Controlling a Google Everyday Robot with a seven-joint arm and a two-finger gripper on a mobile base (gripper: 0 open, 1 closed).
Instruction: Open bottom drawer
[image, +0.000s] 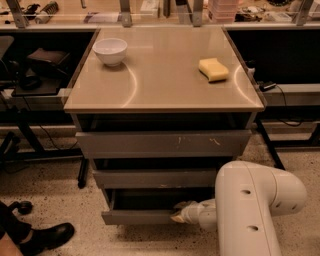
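We see the bottom drawer (137, 216) low down, under the front edge of the tabletop (165, 95), below 2 other drawers. Its front sticks out a bit past the middle drawer (155, 178), w/ a dark gap behind it. So we think the job is begun but not done, prob. less than half way out.

The pincer (182, 215) is just right of the middle of that front, by its top rim, below about the middle of the tabletop's front edge. We can't tell if it is spread or pressed together.

What's left: more pulling, straight out toward us. There is open floor (150, 242) in front, but a black shoe (47, 237) sits off past the front left corner. The big white arm (252, 210) fills the right side.

Up top, a white bowl (110, 51) nr the back left corner & a yellow sponge (213, 69) nr the right edge are out of the way.
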